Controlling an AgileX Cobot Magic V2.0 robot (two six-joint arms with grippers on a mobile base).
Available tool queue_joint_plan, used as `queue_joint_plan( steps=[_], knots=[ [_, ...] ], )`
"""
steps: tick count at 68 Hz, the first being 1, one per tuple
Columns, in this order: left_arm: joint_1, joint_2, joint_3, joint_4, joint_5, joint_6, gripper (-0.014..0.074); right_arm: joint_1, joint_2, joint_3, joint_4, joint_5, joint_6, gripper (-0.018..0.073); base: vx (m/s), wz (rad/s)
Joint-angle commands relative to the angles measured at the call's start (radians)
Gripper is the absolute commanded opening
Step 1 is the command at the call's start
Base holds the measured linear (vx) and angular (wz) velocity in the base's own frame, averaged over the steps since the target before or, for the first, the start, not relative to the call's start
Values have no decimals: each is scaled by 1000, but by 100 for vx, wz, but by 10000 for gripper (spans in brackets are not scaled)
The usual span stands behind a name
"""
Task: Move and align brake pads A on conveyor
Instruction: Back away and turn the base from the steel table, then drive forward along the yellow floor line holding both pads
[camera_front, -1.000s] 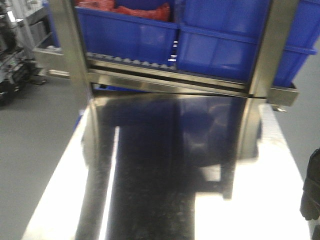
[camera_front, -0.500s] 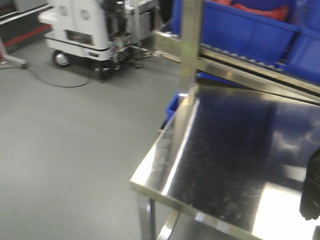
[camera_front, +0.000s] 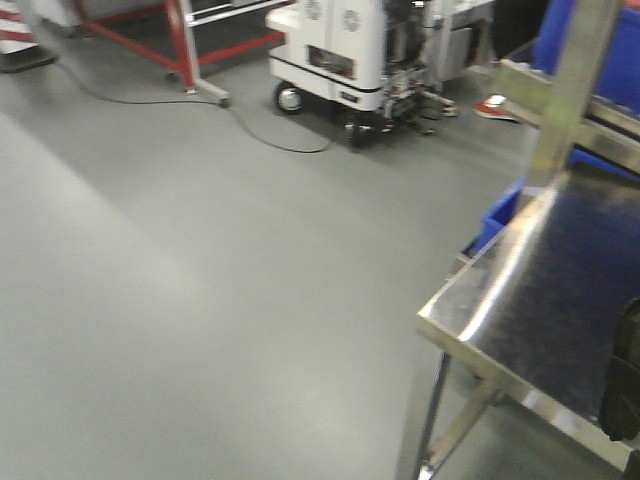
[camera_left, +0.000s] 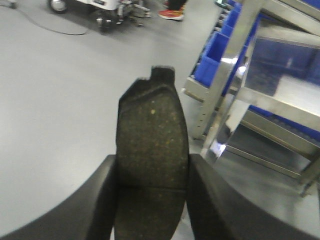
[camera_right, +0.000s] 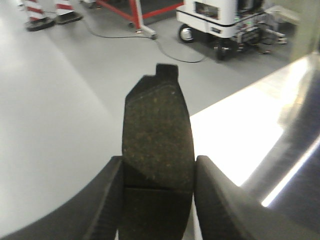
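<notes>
A dark grey-brown brake pad (camera_left: 151, 150) with a thin cross groove stands on end between the black fingers of my left gripper (camera_left: 152, 200), which is shut on it, high above the grey floor. A second brake pad (camera_right: 157, 145) of the same kind is held the same way by my right gripper (camera_right: 157, 200), shut on it over the corner of the steel table. In the front view only a black part of the right arm (camera_front: 625, 380) shows at the right edge. The conveyor is out of view.
A shiny stainless-steel table (camera_front: 540, 300) juts in from the right, its near corner over bare grey floor (camera_front: 200, 280). Blue bins (camera_left: 215, 50) sit on a steel rack beyond. A white wheeled machine (camera_front: 350, 50), a floor cable (camera_front: 270, 135), a red frame (camera_front: 200, 40) and striped cones (camera_right: 37, 12) stand farther off.
The front view has swung left: the steel table and blue bins slid from the centre to the right edge, and open floor with the white machine has come into sight.
</notes>
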Motion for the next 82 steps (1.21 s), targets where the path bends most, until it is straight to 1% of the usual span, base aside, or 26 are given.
queue_joint_plan(
  steps=[1,21,57,69,82],
  knots=[
    [-4,10,-28,6,-83,-3,-6,-5,6,-32,-10,-92,-11,-4,-17,64],
    [-4,10,-28,6,-81,-3,-6,-5,6,-32,-10,-92,-11,-4,-17,71],
    [-4,10,-28,6,-80,-3,-6,-5,6,-32,-10,-92,-11,-4,-11,88],
    [-4,10,-28,5,-80,-3,-6,-5,6,-32,-10,-92,-11,-4,-5,59],
    [-4,10,-28,5,-80,-3,-6,-5,6,-32,-10,-92,-11,-4,2,28]
  ],
)
